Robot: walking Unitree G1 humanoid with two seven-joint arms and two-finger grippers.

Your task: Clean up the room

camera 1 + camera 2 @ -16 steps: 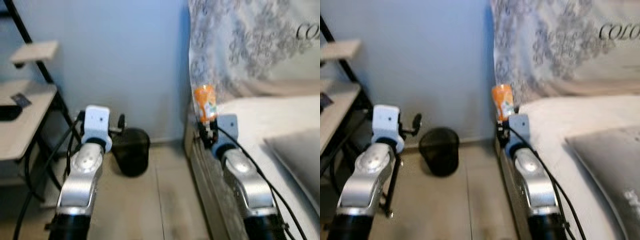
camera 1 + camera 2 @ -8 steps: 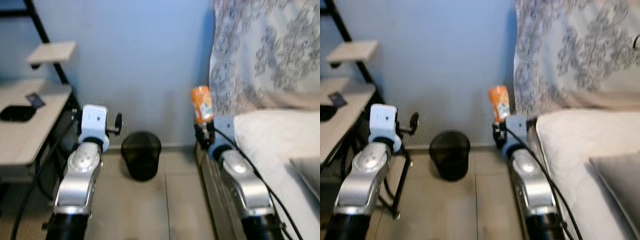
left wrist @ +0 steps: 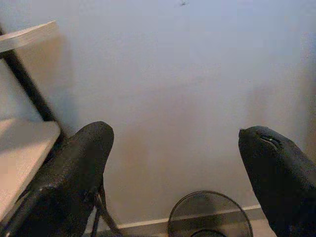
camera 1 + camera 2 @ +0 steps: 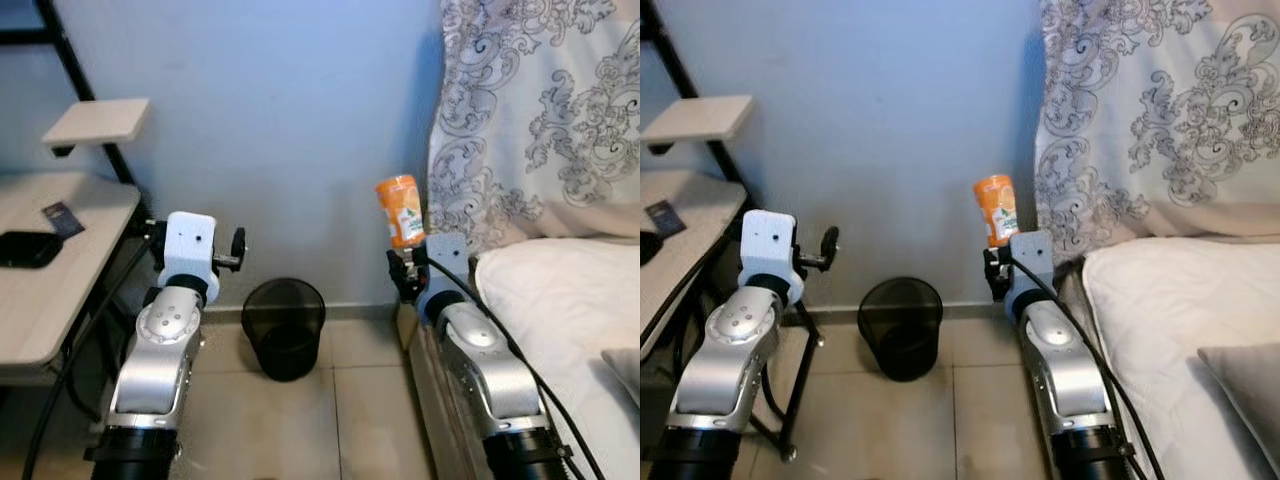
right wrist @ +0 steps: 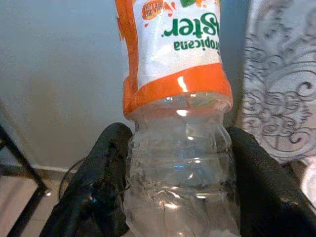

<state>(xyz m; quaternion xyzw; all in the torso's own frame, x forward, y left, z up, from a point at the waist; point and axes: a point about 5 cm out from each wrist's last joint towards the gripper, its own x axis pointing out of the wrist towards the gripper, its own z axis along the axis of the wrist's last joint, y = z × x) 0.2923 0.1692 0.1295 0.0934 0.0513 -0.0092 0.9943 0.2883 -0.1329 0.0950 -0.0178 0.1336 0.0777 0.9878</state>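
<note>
A clear, crumpled plastic bottle (image 4: 400, 211) with an orange label stands bottom-up in my right gripper (image 5: 180, 190). Its black fingers (image 5: 103, 187) press on the bottle's clear lower part from both sides. The right arm holds it up beside the corner of the bed (image 4: 560, 300). A black mesh wastebasket (image 4: 285, 327) stands on the tiled floor against the blue wall, below and left of the bottle. My left gripper (image 3: 177, 163) is open with nothing between its fingers and points at the wall above the wastebasket (image 3: 210, 215).
A wooden desk (image 4: 60, 270) on a black frame stands at the left, with a small shelf (image 4: 97, 120) above it and a dark object (image 4: 22, 248) on top. A patterned curtain (image 4: 540, 110) hangs behind the bed. Tiled floor (image 4: 330, 420) lies between the arms.
The camera has swung, so the whole scene has shifted and the blur has gone. The wastebasket now sits between my arms. The bottle stays held in the right gripper.
</note>
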